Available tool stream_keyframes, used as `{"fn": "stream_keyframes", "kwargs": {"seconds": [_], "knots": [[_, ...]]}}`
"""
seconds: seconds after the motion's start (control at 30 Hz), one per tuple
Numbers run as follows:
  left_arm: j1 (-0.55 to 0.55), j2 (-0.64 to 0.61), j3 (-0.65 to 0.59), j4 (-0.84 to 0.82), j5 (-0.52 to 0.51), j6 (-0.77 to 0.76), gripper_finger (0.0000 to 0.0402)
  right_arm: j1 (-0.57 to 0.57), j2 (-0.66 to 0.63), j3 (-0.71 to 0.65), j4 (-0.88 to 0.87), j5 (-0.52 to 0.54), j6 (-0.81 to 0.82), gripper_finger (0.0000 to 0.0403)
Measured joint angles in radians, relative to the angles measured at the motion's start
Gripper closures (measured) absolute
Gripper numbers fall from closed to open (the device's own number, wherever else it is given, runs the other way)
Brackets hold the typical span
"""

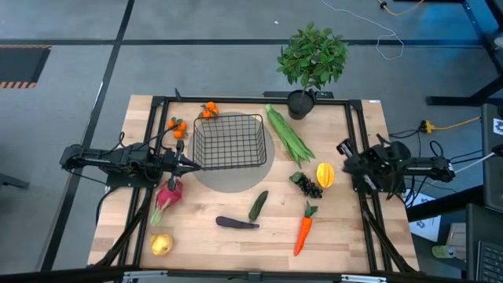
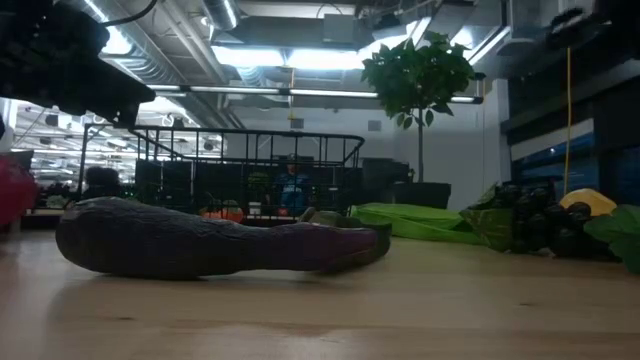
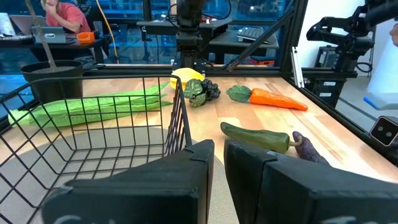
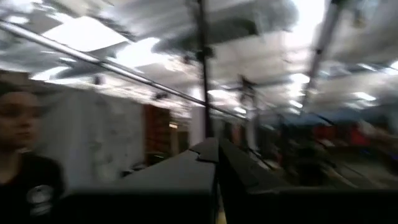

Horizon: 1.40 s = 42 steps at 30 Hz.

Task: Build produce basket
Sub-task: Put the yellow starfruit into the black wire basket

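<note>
You're looking at two dark, nearly black arms flanking the wooden table (image 1: 236, 244), both matte and built of chunky jointed segments. The left arm (image 1: 118, 159) is showing thin black cables looping off its upper side near the table's edge, with a slim dark tip. The right arm (image 1: 397, 167) is looking bulkier at the wrist, blocky housings stacked, black cabling trailing off past the table. The left gripper (image 3: 217, 180) is showing two broad, flat-faced black fingers (image 3: 149, 193) with angular, wedge-like tips. The right gripper (image 4: 216, 171) is showing the same dark wedge fingers, plain, no markings readable.
</note>
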Motion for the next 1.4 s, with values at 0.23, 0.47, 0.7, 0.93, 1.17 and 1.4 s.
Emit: {"fn": "stream_keyframes", "kwargs": {"seconds": [0.23, 0.47, 0.7, 0.93, 1.17, 1.4], "knots": [[0.000, 0.000, 0.000, 0.000, 0.000, 0.000, 0.0372, -0.001, 0.006, 0.000, -0.170, 0.412, 0.050, 0.0398], [0.000, 0.000, 0.000, 0.000, 0.000, 0.000, 0.0372, 0.000, 0.060, 0.154, -0.244, 0.446, -0.110, 0.0398], [0.000, 0.000, 0.000, 0.000, 0.000, 0.000, 0.0372, 0.000, 0.227, 0.458, -0.749, 0.591, -0.130, 0.0398], [0.000, 0.000, 0.000, 0.000, 0.000, 0.000, 0.0372, 0.000, 0.422, 0.648, -1.085, 0.702, -0.004, 0.0398], [0.000, 0.000, 0.000, 0.000, 0.000, 0.000, 0.0372, 0.000, 0.520, 0.708, -1.209, 0.722, 0.051, 0.0398], [0.000, 0.000, 0.000, 0.000, 0.000, 0.000, 0.0372, 0.000, 0.544, 0.705, -1.204, 0.699, 0.052, 0.0398]]}}
